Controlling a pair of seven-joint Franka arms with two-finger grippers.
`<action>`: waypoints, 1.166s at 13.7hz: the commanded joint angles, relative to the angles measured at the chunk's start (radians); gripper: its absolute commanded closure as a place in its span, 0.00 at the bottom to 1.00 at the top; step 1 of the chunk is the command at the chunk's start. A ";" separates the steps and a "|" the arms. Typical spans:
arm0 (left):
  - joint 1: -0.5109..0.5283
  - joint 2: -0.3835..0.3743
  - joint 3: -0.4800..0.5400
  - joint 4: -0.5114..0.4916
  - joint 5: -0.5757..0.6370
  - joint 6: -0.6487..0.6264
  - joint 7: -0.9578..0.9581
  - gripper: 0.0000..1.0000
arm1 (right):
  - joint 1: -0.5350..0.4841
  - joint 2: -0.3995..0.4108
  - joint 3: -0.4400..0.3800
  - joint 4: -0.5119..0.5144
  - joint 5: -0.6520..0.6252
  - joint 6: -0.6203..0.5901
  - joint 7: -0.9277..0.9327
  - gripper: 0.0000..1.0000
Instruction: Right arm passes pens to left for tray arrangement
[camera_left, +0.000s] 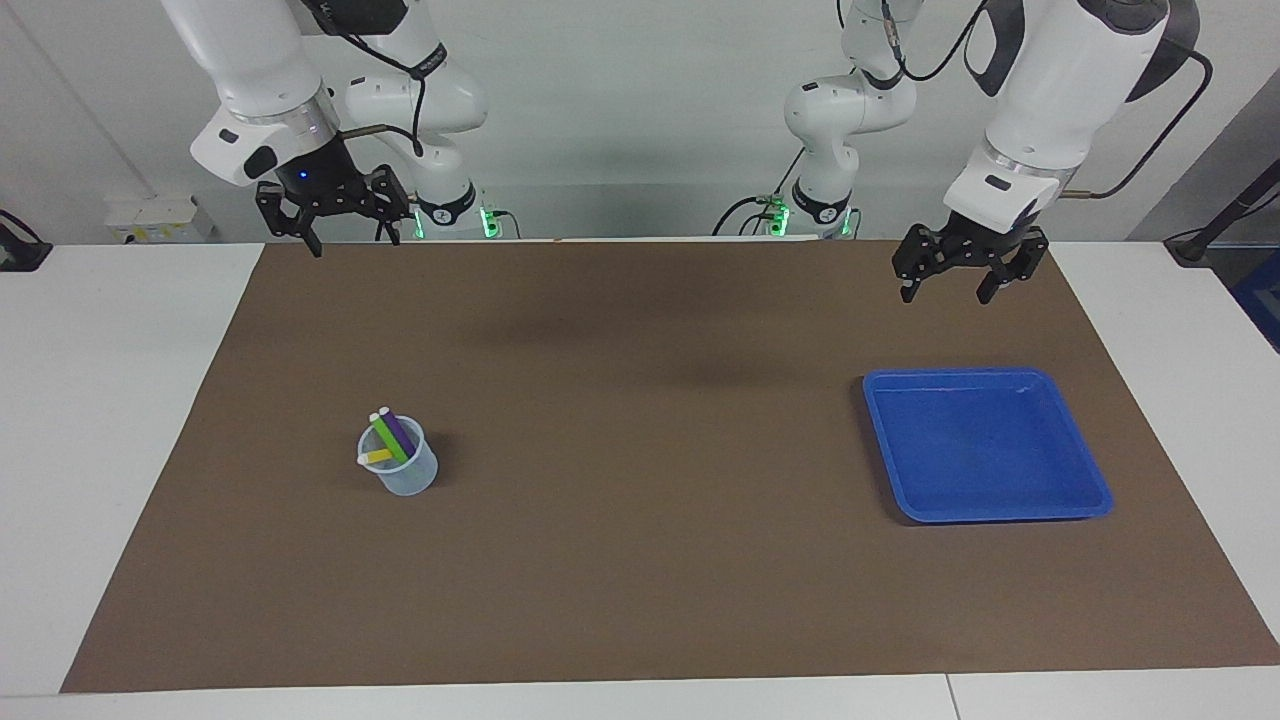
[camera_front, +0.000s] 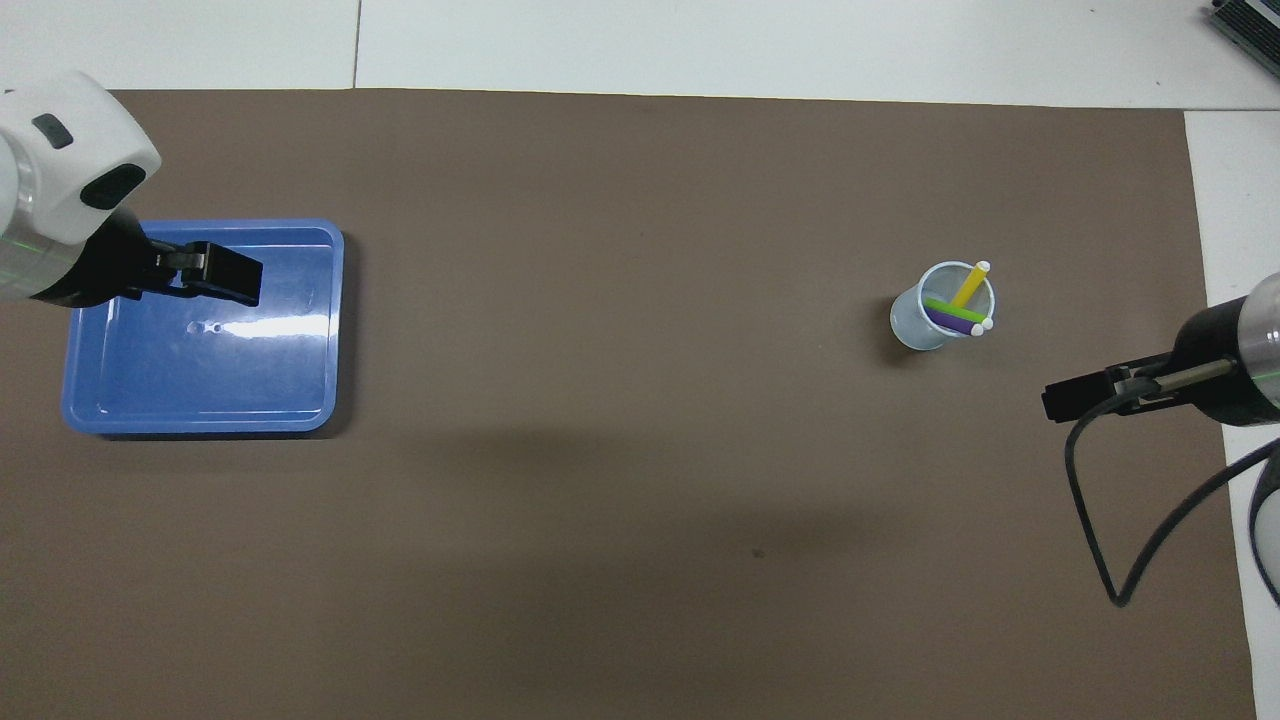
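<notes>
White counter (camera_left: 120, 420) surface is covered across its middle by a large brown mat (camera_left: 640, 540). Toward the right arm's end of the mat, a small translucent cup (camera_left: 403, 468) is stood upright, and the three pens (camera_left: 390, 438) are held inside it: the purple and green ones are leaned together with pale ends pointing to about eleven o'clock in the facing view, while the yellow one is tilted toward nine o'clock. Toward the left arm's end, well apart from the cup, the blue tray (camera_left: 1085, 470) is laid flat on the mat with nothing seen in it.

Both arms are held raised. The right tool (camera_left: 345, 238), marked by a blue light on its wrist, is hung high over the cup's end of the mat, with its fingers spread and nothing between them. The left tool (camera_left: 948, 288) is hung high above the tray, likewise spread and holding nothing.
</notes>
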 joint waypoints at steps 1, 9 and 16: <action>0.007 -0.027 -0.001 -0.028 0.018 0.006 0.000 0.00 | 0.005 0.007 -0.004 0.014 -0.001 -0.011 0.022 0.00; 0.007 -0.027 -0.001 -0.028 0.018 0.006 0.000 0.00 | 0.012 0.007 -0.004 0.008 -0.001 -0.005 0.013 0.00; 0.007 -0.027 -0.001 -0.028 0.018 0.006 0.000 0.00 | 0.018 -0.011 0.012 -0.008 0.002 0.018 -0.013 0.00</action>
